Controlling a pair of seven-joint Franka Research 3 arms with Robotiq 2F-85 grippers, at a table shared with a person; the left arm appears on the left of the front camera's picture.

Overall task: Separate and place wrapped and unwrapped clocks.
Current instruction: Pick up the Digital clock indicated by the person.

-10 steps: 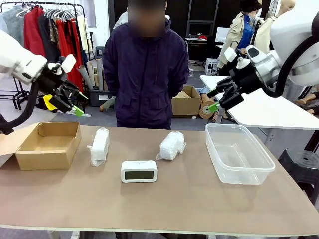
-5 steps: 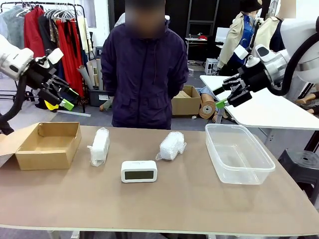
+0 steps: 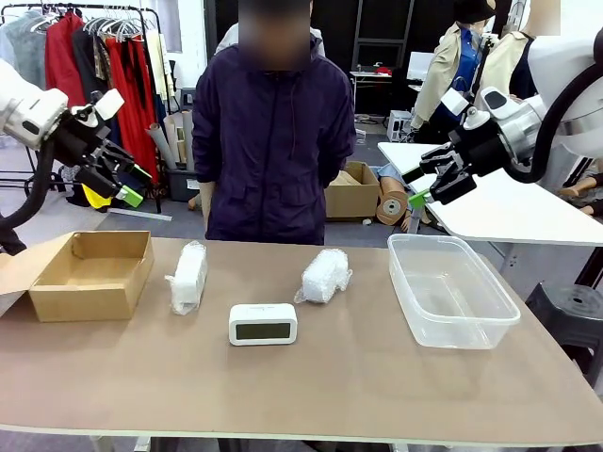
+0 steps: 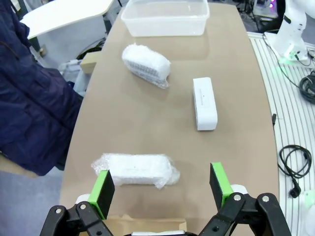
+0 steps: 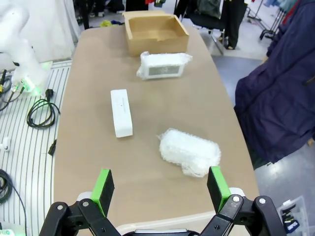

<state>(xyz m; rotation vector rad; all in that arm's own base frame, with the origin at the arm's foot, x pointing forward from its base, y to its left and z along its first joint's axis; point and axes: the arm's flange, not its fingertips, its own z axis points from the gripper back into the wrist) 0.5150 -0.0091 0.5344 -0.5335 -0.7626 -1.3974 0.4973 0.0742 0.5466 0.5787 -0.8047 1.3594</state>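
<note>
Counter [image 3: 311, 386] laid out, both arms high

Left gripper [image 3: 135, 185] hangs wide open, empty, high over the cardboard box [image 3: 80, 303]. Next come a bubble-wrapped bundle [image 3: 189, 276], bare white clock [image 3: 263, 323] nearer the robot, second bundle [image 3: 325, 274], clear plastic tub [image 3: 462, 334]. Right gripper [image 3: 415, 185] gapes empty above it.

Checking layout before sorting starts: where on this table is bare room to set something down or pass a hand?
Widest bare patch: the table strip between the white clock and the near edge. Another between the right bundle and the clear tub. The cardboard box and tub hold nothing. Tightest: the row left bundle, clock, right bundle.
</note>
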